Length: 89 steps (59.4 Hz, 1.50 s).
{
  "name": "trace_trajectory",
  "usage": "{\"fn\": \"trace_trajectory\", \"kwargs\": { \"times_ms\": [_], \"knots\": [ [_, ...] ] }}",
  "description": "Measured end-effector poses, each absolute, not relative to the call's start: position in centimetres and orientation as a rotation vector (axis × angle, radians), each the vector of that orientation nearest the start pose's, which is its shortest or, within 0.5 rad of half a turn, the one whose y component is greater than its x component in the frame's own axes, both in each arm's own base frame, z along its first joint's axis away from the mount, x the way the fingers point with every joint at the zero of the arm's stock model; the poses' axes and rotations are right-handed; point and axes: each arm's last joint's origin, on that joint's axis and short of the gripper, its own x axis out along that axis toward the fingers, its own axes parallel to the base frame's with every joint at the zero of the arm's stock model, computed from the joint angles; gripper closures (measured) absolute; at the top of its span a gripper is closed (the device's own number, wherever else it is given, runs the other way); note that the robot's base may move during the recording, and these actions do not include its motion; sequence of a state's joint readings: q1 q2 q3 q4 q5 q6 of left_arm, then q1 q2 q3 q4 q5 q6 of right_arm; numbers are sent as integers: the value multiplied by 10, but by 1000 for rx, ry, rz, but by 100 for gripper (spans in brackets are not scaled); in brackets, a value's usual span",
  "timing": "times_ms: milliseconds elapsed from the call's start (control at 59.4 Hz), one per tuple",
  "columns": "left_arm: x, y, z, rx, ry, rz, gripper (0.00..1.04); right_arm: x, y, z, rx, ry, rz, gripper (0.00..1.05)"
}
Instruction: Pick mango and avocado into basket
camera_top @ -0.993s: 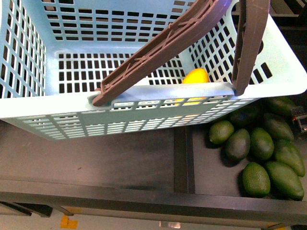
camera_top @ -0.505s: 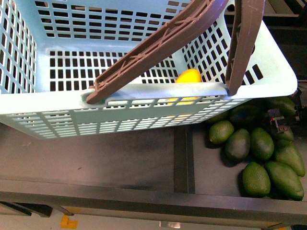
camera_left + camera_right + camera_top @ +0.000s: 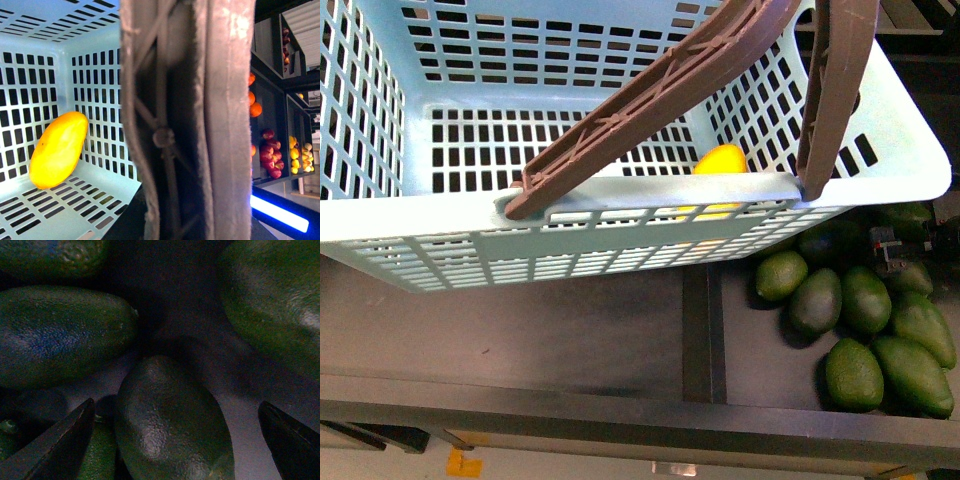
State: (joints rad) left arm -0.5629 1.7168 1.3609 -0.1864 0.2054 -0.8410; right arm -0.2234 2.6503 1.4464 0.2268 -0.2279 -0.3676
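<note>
Mango (image 3: 720, 160) is lying in the basket (image 3: 620, 215). Your right gripper (image 3: 176, 405) is straddling one avocado (image 3: 170, 440), fingers wide. Left gripper is staying out of view, so you cannot tell its grip.

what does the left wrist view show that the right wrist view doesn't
Only the left wrist view: the mango lying inside the basket, the brown handle close up, and distant fruit shelves. Only the right wrist view: the right gripper, open, its fingertips on either side of an avocado, with other avocados around it. Shared: nothing; no object appears in both.
</note>
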Motion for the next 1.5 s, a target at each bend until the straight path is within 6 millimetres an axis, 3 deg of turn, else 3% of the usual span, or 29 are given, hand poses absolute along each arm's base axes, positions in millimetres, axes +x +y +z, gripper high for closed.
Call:
{"fn": "trace_trajectory", "kwargs": {
  "times_ms": [674, 993, 1179, 1381, 1499],
  "knots": [
    [328, -214, 286, -681, 822, -471, 91, 453, -89, -82, -44, 954, 153, 9],
    [328, -214, 286, -680, 822, -470, 91, 453, -88, -83, -42, 941, 142, 46],
    [328, -214, 286, -680, 822, -471, 91, 445, -91, -83, -11, 921, 131, 49],
    [328, -214, 286, -680, 822, -471, 91, 425, -96, -70, 16, 879, 118, 49],
    [328, -214, 286, -680, 822, -471, 91, 411, -102, -44, 41, 793, 101, 49]
  ]
}}
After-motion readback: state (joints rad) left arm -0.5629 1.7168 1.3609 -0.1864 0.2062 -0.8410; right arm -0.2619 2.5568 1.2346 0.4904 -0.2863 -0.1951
